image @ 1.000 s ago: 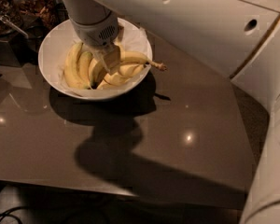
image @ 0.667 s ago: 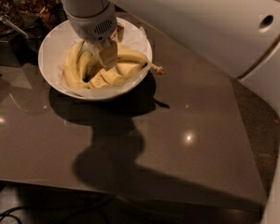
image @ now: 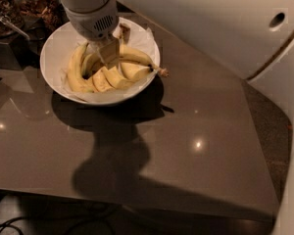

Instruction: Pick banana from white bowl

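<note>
White arm (image: 210, 23) has edged slightly up since a moment ago. White bowl (image: 53, 53) unmoved, far left on the brown table (image: 196, 131). Gripper (image: 110, 56) down among the fruit, seemingly touching it; how far open, cannot tell. Banana (image: 135, 56) lies in the bowl's right side, long axis left-right, stem pointing right over the rim.

The long curved yellow banana (image: 74, 75) hugs the white bowl (image: 51, 48) left wall, pincer (image: 110, 58) to its right.

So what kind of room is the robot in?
Probably a kitchen or snack corner: a smooth counter, a white bowl of bananas, and jars of brownish food behind it. The gripper is down in the bowl, among the bananas.
</note>
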